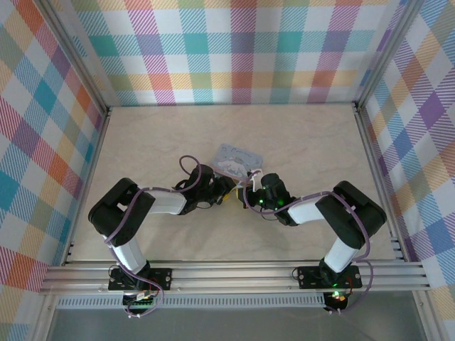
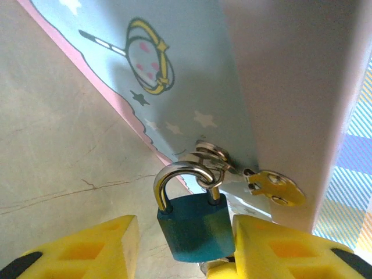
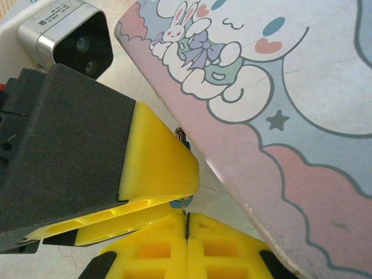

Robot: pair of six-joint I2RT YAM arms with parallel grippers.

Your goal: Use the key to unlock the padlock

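Observation:
The tiny blue padlock (image 2: pixel 195 229) hangs by its steel shackle (image 2: pixel 177 174) from the hasp ring of the light-blue cartoon tin (image 2: pixel 192 75). My left gripper (image 2: pixel 185 228) is open around the padlock body. Its right finger (image 2: pixel 279 250) touches the body, while a small gap separates it from the left finger (image 2: pixel 87 250). My right gripper (image 3: pixel 186 216) is shut on the thin metal key (image 3: pixel 186 210), which points up at the padlock's underside (image 3: pixel 177 203). The key's tip (image 2: pixel 204 267) shows just below the padlock. Seen from above, both grippers (image 1: pixel 226 190) (image 1: pixel 250 190) meet beside the tin (image 1: pixel 238 158).
The tin's printed lid (image 3: pixel 279 87) slopes close above my right gripper. A brass hasp plate (image 2: pixel 273 187) sticks out by the ring. The left arm's finger (image 3: pixel 157 163) and wrist camera (image 3: pixel 64 35) crowd the right wrist view. Bare marble table (image 1: pixel 178 135) lies around, walled by checked panels.

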